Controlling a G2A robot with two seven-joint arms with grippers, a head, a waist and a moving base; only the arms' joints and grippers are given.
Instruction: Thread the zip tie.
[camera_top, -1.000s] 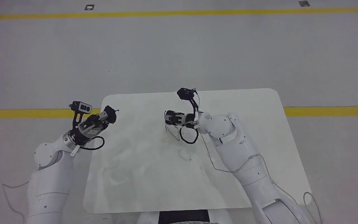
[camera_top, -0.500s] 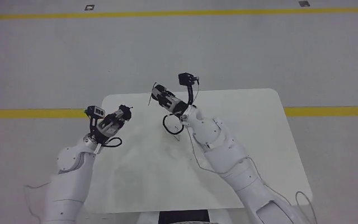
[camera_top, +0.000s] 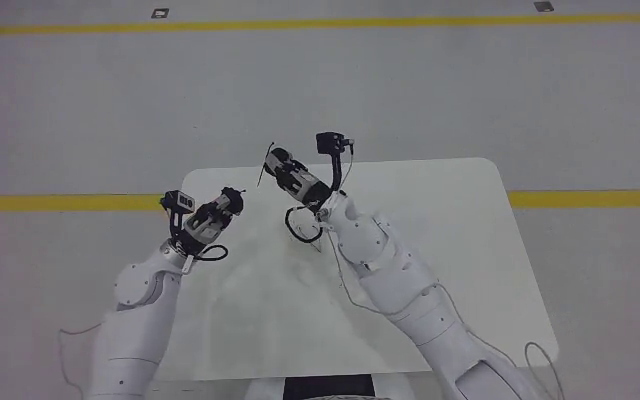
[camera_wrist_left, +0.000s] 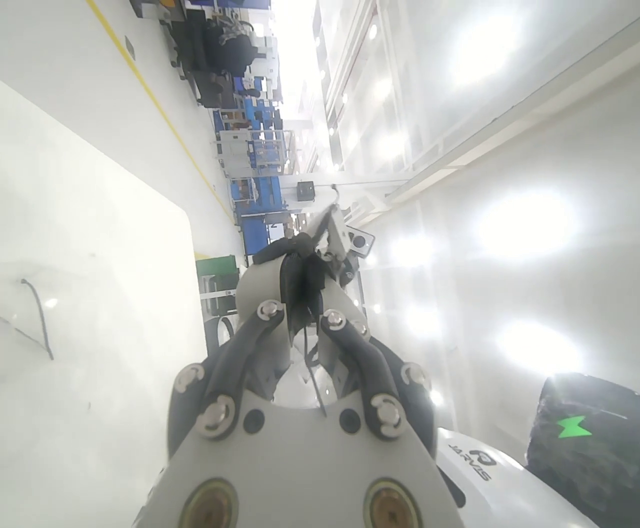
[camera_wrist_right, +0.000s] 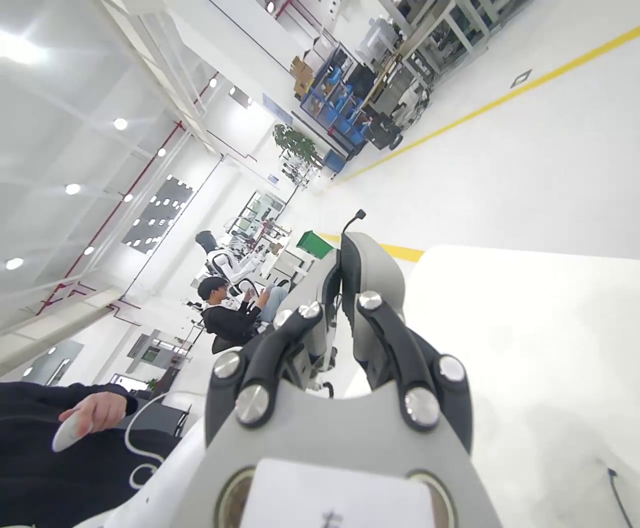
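Note:
My right gripper (camera_top: 272, 160) hangs above the back left part of the white table (camera_top: 450, 250). It is shut on a thin black zip tie (camera_top: 265, 170), whose end (camera_wrist_right: 358, 216) sticks out past the closed fingertips of that gripper (camera_wrist_right: 342, 245). My left gripper (camera_top: 236, 195) is a short way to the left and nearer, over the table's left edge. In the left wrist view it (camera_wrist_left: 300, 255) is shut on a thin black strip (camera_wrist_left: 314, 375) that runs back between its fingers. The two grippers point to the back and slant inwards, with a small gap between them.
A loose black zip tie (camera_wrist_left: 37, 312) lies flat on the table, also seen in the right wrist view (camera_wrist_right: 617, 492). A black cable loop (camera_top: 300, 222) hangs under the right wrist. A yellow floor line (camera_top: 570, 198) runs behind the table.
The right gripper rose from the table's middle and swung to the back left with the zip tie. The left arm moved right, towards it, over the table's edge.

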